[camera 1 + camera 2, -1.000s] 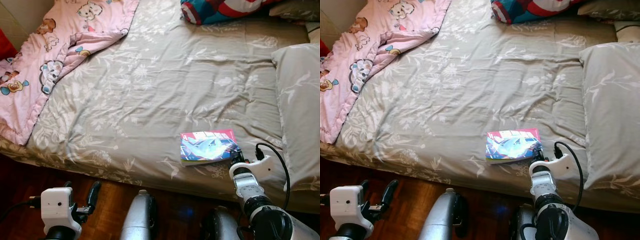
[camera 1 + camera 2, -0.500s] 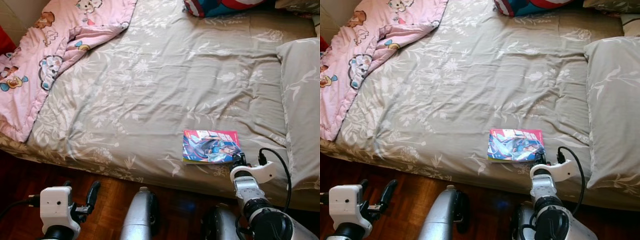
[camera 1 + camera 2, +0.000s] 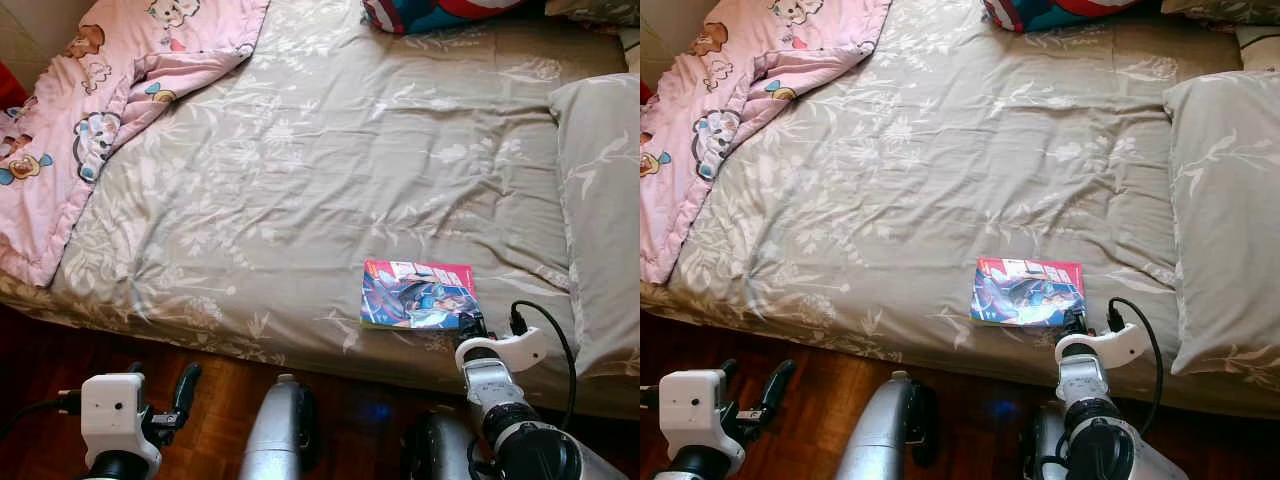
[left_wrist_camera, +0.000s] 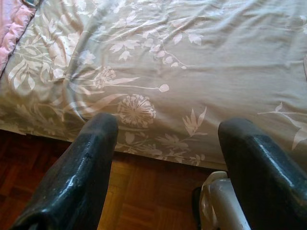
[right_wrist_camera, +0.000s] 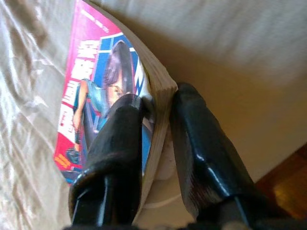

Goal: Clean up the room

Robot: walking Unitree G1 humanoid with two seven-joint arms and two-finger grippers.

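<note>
The right gripper [image 5: 153,108] pinched the glossy pink-and-blue comic book [image 3: 417,295] near the beige floral bed's [image 3: 330,170] front edge. The left gripper [image 4: 168,143] hung open above the wooden floor [image 3: 215,400].

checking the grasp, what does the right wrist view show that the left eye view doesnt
Right wrist view: the right gripper closed on the comic book, one finger on the cover, one under the page edge. Left eye view: the pink blanket, the pillow, and the left gripper open above the wooden floor. Both: the book on the grey floral bedsheet.
</note>
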